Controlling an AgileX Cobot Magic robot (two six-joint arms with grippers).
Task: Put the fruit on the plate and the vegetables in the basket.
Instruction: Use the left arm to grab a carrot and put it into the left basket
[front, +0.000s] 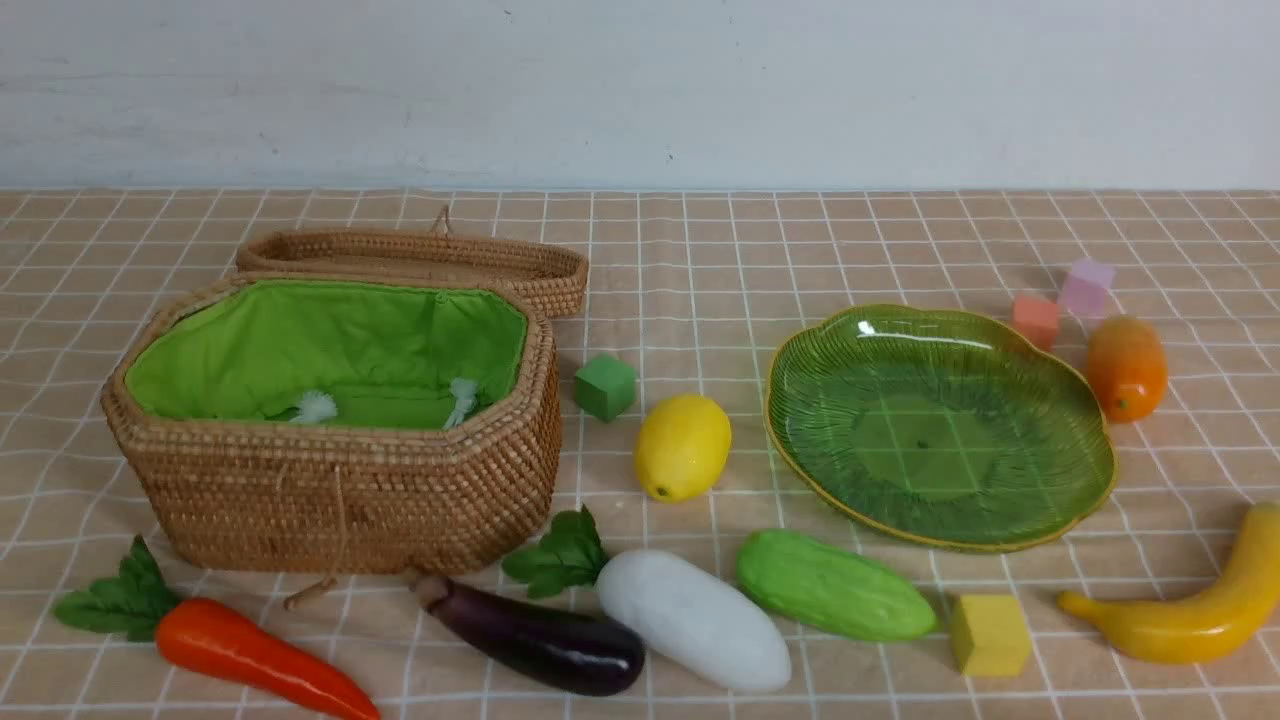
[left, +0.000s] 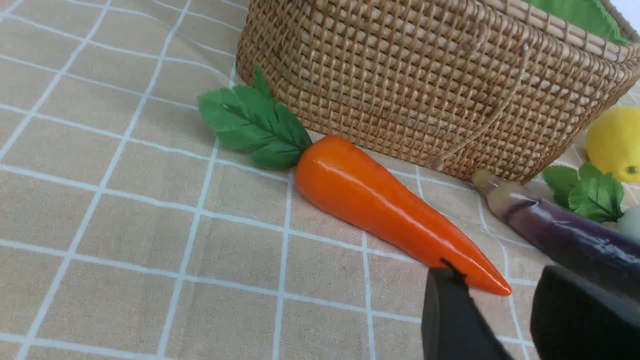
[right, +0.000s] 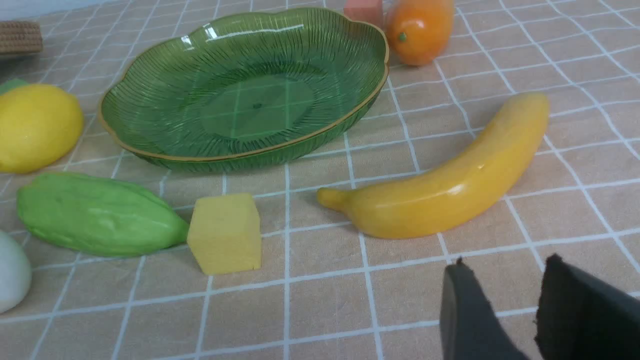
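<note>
The open wicker basket (front: 330, 500) stands at the left, the green plate (front: 940, 430) at the right, both holding nothing. A carrot (front: 250, 655), eggplant (front: 540, 635), white radish (front: 695, 620) and cucumber (front: 830, 585) lie along the front. The lemon (front: 682, 446) sits between basket and plate, the orange fruit (front: 1127, 367) beyond the plate, the banana (front: 1190, 610) at the front right. My left gripper (left: 500, 280) is open just short of the carrot (left: 390, 215) tip. My right gripper (right: 505, 262) is open, a little short of the banana (right: 450, 190). Neither gripper shows in the front view.
The basket lid (front: 420, 255) lies folded back behind the basket. Foam cubes are scattered about: green (front: 605, 386) by the lemon, yellow (front: 988, 634) between cucumber and banana, orange-pink (front: 1035, 320) and pink (front: 1086, 287) behind the plate. A white wall closes the far side.
</note>
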